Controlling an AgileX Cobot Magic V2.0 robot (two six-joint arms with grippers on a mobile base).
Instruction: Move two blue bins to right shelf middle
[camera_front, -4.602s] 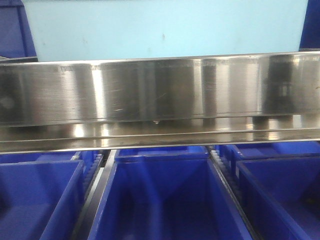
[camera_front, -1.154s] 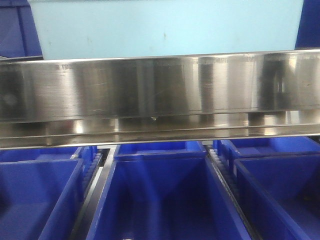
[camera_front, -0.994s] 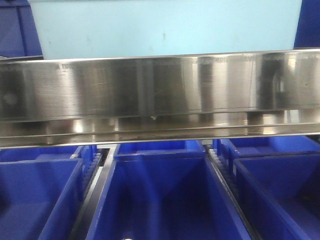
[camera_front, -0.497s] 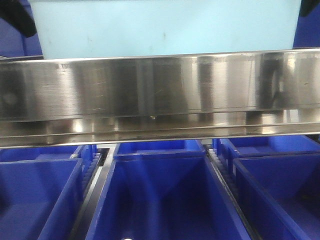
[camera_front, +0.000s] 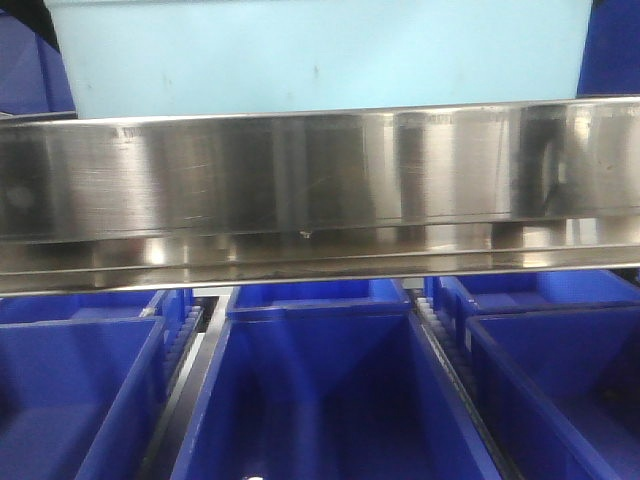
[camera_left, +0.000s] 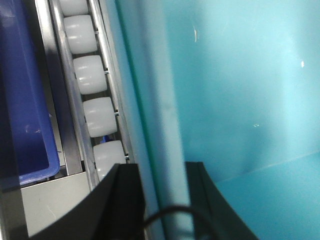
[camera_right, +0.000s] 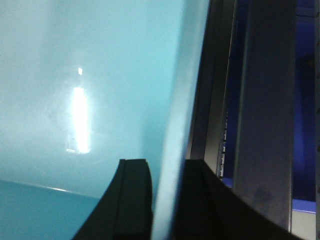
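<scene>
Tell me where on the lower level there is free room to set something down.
The left bin, middle bin and right bin look bare inside. The gaps between them are narrow, filled by a roller track. Above the steel beam, the light blue bin crowds the shelf.

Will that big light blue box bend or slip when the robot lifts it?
Probably stiff: the light blue bin has walls that look straight where the left gripper and right gripper pinch them. What shows inside is empty, so it is likely light for its size. The plastic is glossy, so it might slip, and it would likely slide easily on the white rollers beside it.
</scene>
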